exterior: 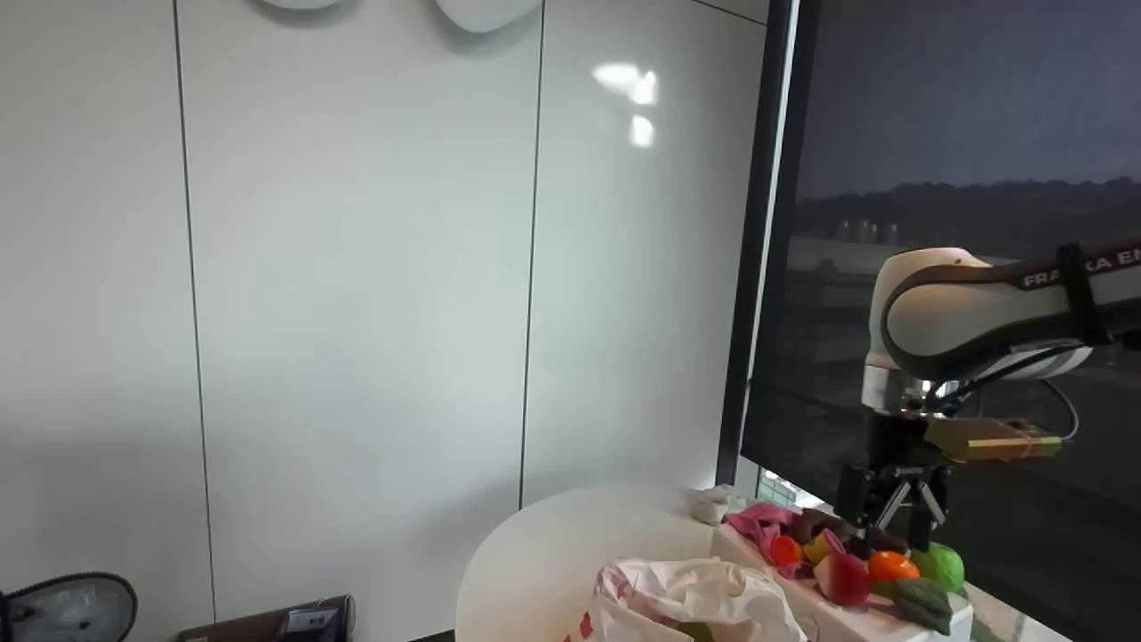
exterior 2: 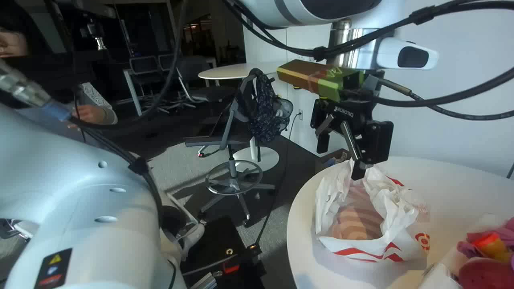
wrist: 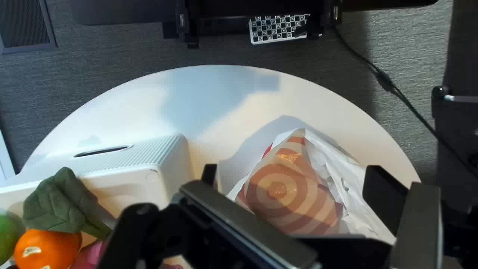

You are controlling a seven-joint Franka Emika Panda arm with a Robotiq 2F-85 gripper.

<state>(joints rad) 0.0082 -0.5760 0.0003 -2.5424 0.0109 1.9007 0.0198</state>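
On the round white tabletop [wrist: 224, 93], in the wrist view, a green round fruit [wrist: 7, 235], a glossy orange fruit [wrist: 50, 248] and a dark-green leafy vegetable shape [wrist: 56, 205] rest on a white ribbed plastic box [wrist: 157, 153]; right of this stands an open white plastic bag printed with red rings [wrist: 280, 190]. Above table height, near the bag, the black two-finger gripper [exterior 2: 340, 158] hangs with its fingers spread apart.
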